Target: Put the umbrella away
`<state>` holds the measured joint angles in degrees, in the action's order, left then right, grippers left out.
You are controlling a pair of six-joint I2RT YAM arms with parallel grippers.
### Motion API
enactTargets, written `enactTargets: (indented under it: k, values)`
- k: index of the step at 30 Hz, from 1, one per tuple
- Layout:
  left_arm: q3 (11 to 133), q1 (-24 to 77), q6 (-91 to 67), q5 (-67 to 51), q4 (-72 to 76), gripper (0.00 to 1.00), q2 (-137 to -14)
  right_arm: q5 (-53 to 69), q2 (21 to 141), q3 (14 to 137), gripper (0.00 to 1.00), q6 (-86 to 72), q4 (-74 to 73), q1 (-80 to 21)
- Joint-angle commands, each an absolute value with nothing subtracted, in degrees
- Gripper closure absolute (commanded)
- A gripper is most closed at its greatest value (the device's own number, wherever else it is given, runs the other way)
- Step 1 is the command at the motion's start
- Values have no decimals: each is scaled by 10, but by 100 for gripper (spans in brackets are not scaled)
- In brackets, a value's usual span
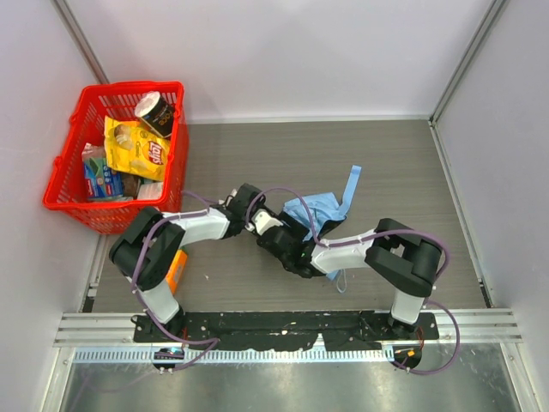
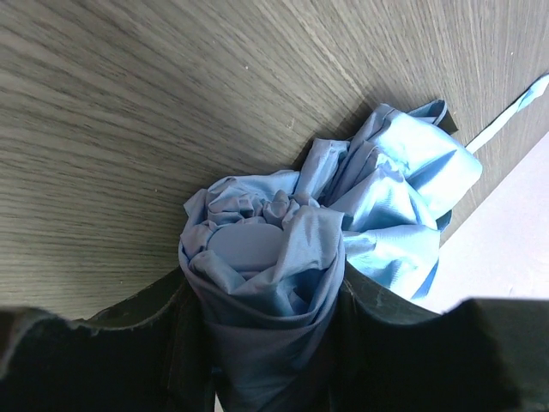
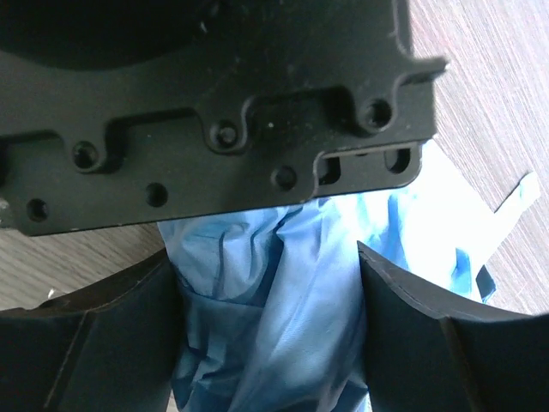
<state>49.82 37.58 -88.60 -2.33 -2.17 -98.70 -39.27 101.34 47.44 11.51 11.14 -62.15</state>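
As 2 robot arms meet at the middle of the grey wood-grain table (image 1: pixel 386 163), the light sky-blue fabric folding umbrella (image 1: pixel 315 210) lies there in a loose, crumpled bundle, well apart from the red plastic shopping basket (image 1: pixel 129 86) at the far left corner. The left hand (image 2: pixel 266 300) is clamped narrow around 1 end of the bundle. Its 2 dark fingers (image 2: pixel 146 322) press the gathered cloth from either side, and a rounded blue cap shows at the centre of the folds. That grip looks meant to keep the cloth bunched about the shaft. The right hand (image 3: pixel 266 326) straddles the cloth just beside it, so close that a black bolted plate, seemingly the left hand's body, fills the top of its wrist view. Blue fabric fills the gap between its fingers and touches both, so it appears to hold the umbrella too, at a wider spread. A flat blue strap (image 1: pixel 352 183) trails loose across the table towards the far side. The canopy beyond both hands is slack, which suggests the furling is unfinished. The paired grip would let 1 hand anchor while the other twists. The basket holds yellow snack packets (image 1: pixel 141 150); whether the umbrella belongs there cannot be told.
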Motion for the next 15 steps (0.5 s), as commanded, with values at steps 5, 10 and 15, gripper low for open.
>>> enactTargets:
  k: [5, 10, 15]
  values:
    - [498, 384, -884, -32, -105, 100, -969, -461, 1075, 500, 50, 105, 78, -618]
    - [493, 379, -880, -35, -98, 100, -961, -447, 1081, 508, 69, 100, 69, -617]
    - [494, 379, -878, -38, -91, 100, -962, -414, 1087, 519, 99, 79, 47, -608]
